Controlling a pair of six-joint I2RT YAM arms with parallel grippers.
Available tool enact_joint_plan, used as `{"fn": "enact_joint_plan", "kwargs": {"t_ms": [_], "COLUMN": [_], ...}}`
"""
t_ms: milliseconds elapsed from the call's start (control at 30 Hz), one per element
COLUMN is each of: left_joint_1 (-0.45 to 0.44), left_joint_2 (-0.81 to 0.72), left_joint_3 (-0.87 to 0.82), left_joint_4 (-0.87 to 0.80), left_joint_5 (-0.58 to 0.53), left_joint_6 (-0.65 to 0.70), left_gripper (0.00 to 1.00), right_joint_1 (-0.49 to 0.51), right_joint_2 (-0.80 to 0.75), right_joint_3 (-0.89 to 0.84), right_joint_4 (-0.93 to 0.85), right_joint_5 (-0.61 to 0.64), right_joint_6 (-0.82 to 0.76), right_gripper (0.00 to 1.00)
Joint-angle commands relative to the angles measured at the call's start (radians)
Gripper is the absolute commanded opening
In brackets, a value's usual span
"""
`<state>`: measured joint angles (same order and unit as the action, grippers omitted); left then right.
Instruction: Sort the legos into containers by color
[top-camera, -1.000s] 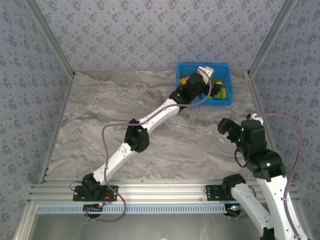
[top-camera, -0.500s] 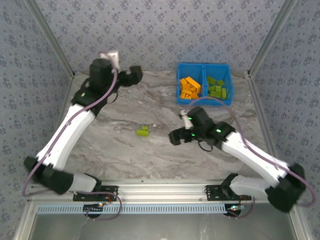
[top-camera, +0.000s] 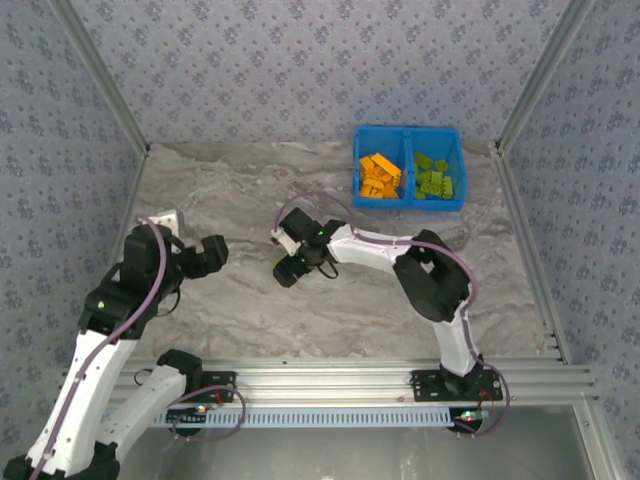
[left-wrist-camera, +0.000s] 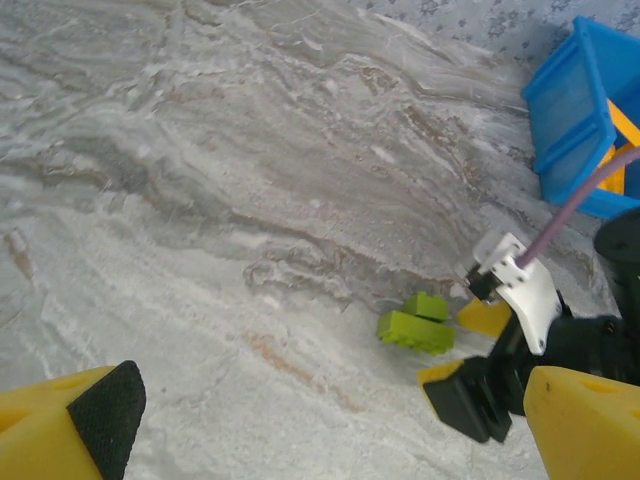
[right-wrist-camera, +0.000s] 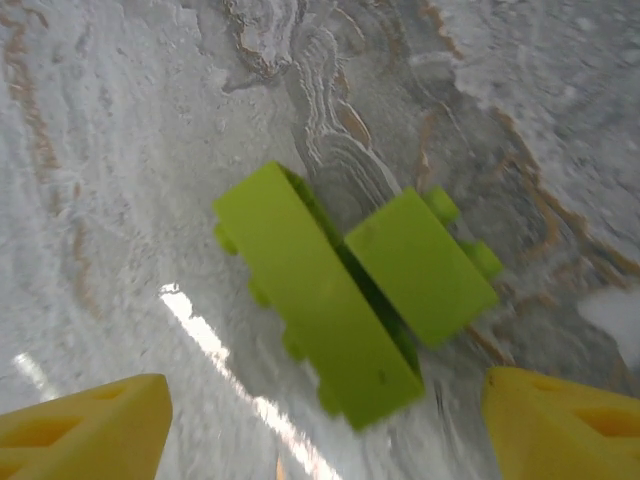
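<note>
1. Two olive-green legos (right-wrist-camera: 350, 300) lay on the table (top-camera: 230, 200), near its middle and well apart from the bin (top-camera: 408, 204). The longer one and the shorter one touched along their sides.
2. The right gripper (top-camera: 289, 268) hung directly over these legos. Its yellow fingers (right-wrist-camera: 80, 430) stood apart on either side of the pair, touching neither, so the jaws were open and held nothing.
3. The blue bin sat at the far right of the table. Its left compartment held the orange legos (top-camera: 378, 175), and its right compartment held the green legos (top-camera: 433, 180), with the divider (top-camera: 407, 165) between them.
4. The left gripper (top-camera: 212, 252) was above the left side of the table, facing the loose pair. Its jaws were spread wide and were empty.
</note>
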<state>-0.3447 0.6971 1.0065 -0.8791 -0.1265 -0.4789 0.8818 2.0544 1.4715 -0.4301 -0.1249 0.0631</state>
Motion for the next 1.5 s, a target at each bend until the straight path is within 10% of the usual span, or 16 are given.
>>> {"fn": "enact_joint_plan", "kwargs": {"t_ms": [0,533,767,967,1167,1467], "left_joint_1": [0.007,0.012,0.013,0.013,0.009,0.006], "left_joint_2": [0.008,0.047,0.060,0.046,0.090,0.088], "left_joint_3": [-0.027,-0.038,-0.040,-0.053,-0.050,-0.055], "left_joint_4": [-0.019,0.032,0.071,0.109,0.101,0.106], "left_joint_5": [-0.012,0.002,0.036,0.141,0.396,0.381], "left_joint_6": [-0.029,-0.009,-0.006,0.045,0.118,0.081], "left_gripper": [0.99,0.99,0.99,0.99,0.99,0.99], "right_joint_1": [0.003,0.060,-0.074,-0.427,-0.730,-0.852], "right_joint_2": [0.043,-0.076,-0.392,-0.492,-0.334,0.021], "right_joint_3": [0.064,0.037,-0.135,-0.225,-0.131,0.278], "right_joint_4": [-0.027,-0.089,0.022,0.121,0.143,-0.052], "right_joint_5": [-0.031,-0.030,0.202,0.468,0.454,0.358], "right_joint_6": [-0.029,-0.031,0.066,0.219,0.277,0.253], "right_gripper": [0.74,0.14,0.14,0.14,0.13,0.32]}}
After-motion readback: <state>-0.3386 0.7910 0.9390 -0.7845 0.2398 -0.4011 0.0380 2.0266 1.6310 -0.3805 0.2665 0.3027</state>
